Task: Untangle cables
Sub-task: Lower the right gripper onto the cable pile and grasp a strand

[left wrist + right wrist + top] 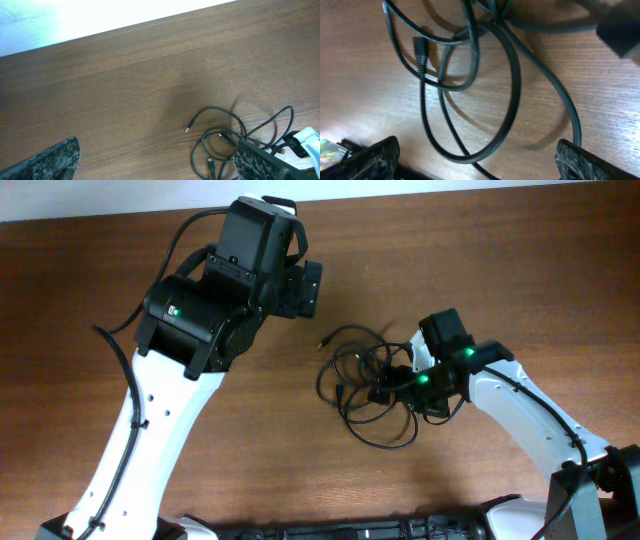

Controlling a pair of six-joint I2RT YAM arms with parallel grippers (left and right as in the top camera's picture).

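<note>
On the brown wooden table [520, 270], thin black cables [365, 385] still looped in one knotted bundle, nothing separated yet. Right fingers [580, 162] spread wide directly above the loops, gripping nothing; left fingers [55, 160] equally open, well apart from the bundle.

A brown wooden table [500, 260] with grain running along its length fills the overhead view. Along its far edge runs a pale, whitish strip of floor or wall [60, 20], brightly lit and featureless. At the near edge sits a dark, black bar [380, 530], its detail too dim to tell.
</note>
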